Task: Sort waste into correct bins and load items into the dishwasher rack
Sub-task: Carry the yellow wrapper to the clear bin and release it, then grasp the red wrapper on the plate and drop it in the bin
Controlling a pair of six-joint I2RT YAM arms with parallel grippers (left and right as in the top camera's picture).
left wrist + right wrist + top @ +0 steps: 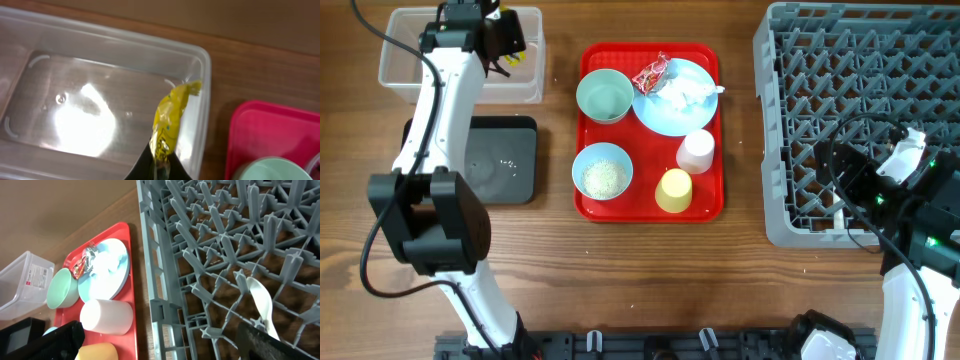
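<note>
My left gripper (160,167) is shut on a yellow wrapper (172,117) and holds it above the right end of the clear tub (200,55), at the table's far left (400,60). The black tray (505,165) lies in front of the tub. On the red tray (650,205) stand an empty bowl (604,95), a bowl of white grains (602,175), a pale blue plate (665,112) with a red wrapper (650,72) and a silvery white wrapper (690,92), a white cup (696,150) and a yellow cup (673,190). My right gripper (160,345) is open over the grey rack's (820,60) front left part. A white spoon (260,297) lies in the rack.
The left arm stretches from the table's front left across the black tray to the tub. A strip of bare wood separates the red tray from the rack (210,240). The clear tub holds nothing else that I can see.
</note>
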